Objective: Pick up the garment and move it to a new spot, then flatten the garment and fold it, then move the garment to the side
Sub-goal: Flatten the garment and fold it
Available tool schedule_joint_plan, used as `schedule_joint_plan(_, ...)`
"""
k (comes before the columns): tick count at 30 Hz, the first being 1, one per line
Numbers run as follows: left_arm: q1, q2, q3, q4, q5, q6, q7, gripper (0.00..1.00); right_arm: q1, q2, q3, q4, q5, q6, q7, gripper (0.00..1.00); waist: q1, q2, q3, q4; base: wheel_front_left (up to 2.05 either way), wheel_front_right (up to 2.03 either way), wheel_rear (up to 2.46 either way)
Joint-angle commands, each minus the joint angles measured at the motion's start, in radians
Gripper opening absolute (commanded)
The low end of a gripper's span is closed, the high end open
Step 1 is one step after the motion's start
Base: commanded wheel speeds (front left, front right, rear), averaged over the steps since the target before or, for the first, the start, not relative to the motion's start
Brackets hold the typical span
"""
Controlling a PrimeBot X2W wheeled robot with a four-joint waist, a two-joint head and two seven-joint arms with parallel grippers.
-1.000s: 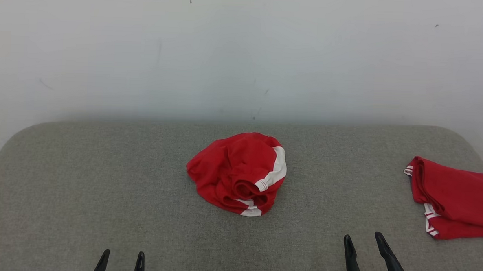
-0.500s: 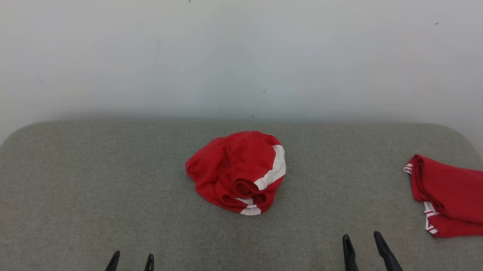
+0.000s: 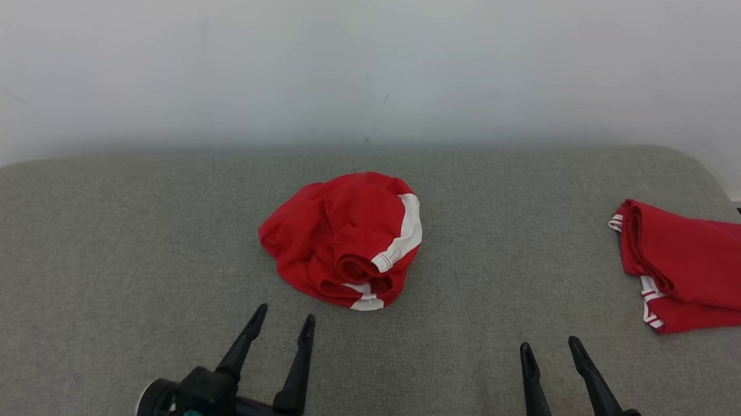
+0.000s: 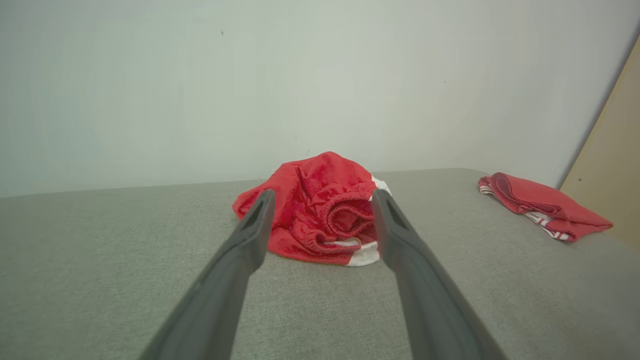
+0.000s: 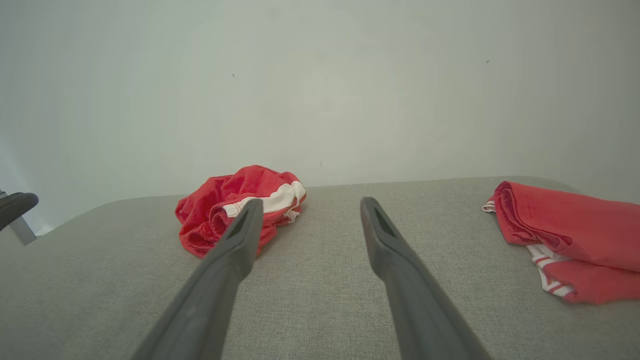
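Head view has the left pincer (image 3: pixel 284 312) and the right pincer (image 3: pixel 549 343) both released and empty over the bench (image 3: pixel 93 252), the crumpled garment (image 3: pixel 338 238) lying just ahead of the left pincer, a folded cloth (image 3: pixel 686 272) ahead and right of the right pincer.

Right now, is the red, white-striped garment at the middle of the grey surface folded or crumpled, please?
Crumpled: the red white-striped garment lies in a rounded heap of bunched folds.

A folded red cloth (image 3: pixel 693 266) with white striped trim lies at the right end of the grey upholstered surface (image 3: pixel 124 253). A white wall (image 3: pixel 377 58) rises behind that surface.
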Motion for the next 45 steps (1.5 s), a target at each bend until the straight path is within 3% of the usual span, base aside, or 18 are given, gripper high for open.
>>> schedule_joint_plan(1,-0.038,-0.001,-0.032,0.017,-0.027,0.001,-0.002,1.0,-0.013,-0.002,0.004,-0.004,-0.011,-0.003,-0.001,1.0,-0.0001,0.0,0.034,-0.024,0.0,0.0,0.0)
schedule_joint_plan(4,-0.12,0.008,-0.117,0.079,-0.102,0.001,0.002,1.0,-0.031,-0.001,0.008,-0.01,-0.018,-0.003,-0.001,1.0,-0.0001,0.0,0.073,-0.037,0.0,0.0,0.0)
schedule_joint_plan(8,-0.25,0.061,-0.217,0.167,-0.18,0.001,0.028,1.0,-0.065,0.002,0.004,-0.019,-0.025,-0.003,-0.001,1.0,-0.0001,0.0,0.133,-0.051,0.0,0.0,0.0)
schedule_joint_plan(22,-0.531,0.135,-0.452,0.338,-0.399,0.001,0.091,1.0,-0.137,0.011,-0.014,-0.033,-0.055,-0.003,-0.001,1.0,-0.0001,0.0,0.252,-0.079,0.0,0.0,0.0)
schedule_joint_plan(37,-0.638,0.165,-0.549,0.426,-0.511,0.001,0.063,1.0,-0.16,0.012,-0.005,-0.032,-0.034,-0.003,-0.001,1.0,-0.0001,0.0,0.282,-0.11,0.0,0.0,0.0)
schedule_joint_plan(45,-0.703,0.156,-0.541,0.485,-0.534,0.006,0.051,1.0,-0.168,0.012,0.004,-0.03,-0.029,-0.003,-0.001,1.0,-0.0001,0.0,0.301,-0.131,0.0,0.0,0.0)
